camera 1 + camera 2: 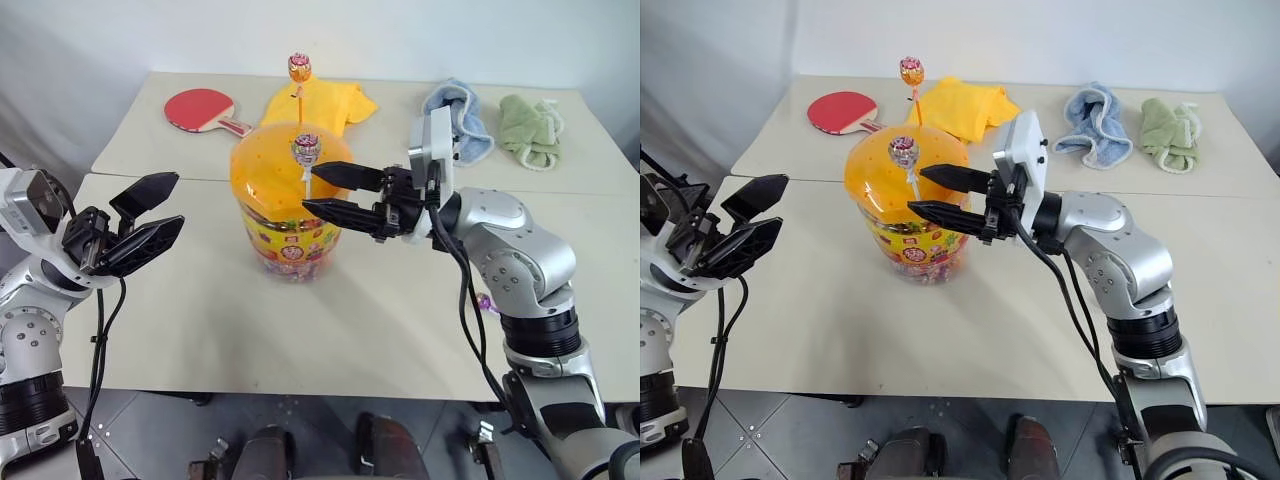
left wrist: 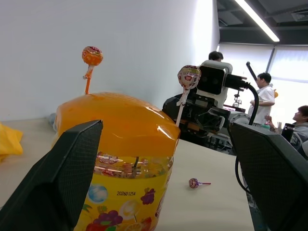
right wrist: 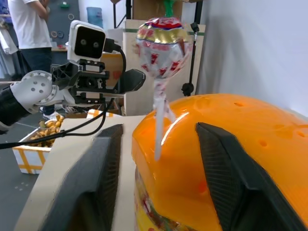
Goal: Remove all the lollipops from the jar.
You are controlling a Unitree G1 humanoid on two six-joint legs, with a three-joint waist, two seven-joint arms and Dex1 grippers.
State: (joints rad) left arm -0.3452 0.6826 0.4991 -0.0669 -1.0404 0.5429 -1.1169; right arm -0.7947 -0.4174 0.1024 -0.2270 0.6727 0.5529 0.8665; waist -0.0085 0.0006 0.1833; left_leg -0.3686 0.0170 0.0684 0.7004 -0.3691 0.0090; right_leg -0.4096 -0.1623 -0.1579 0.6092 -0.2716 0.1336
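Now the right pincer (image 1: 322, 192) stands open at mid-frame, its two black fingers bracketing the white stick of the silvery pink-purple lollipop (image 1: 305, 148) without yet closing on it; it holds nothing. That lollipop stands upright in the domed orange lid of the jar (image 1: 288, 205), centre of the surface (image 1: 380, 320), and the orange-pink lollipop (image 1: 299, 68) rises from the lid's far side. A purple lollipop (image 2: 194, 183) already lies on the surface (by the right arm). The step, I judge, is gripping the second candy: close on the stick, then lift straight up. The right forearm reaches leftward, roughly level. At left frame the left pincer (image 1: 148, 220) hangs open and empty, apart from the jar.
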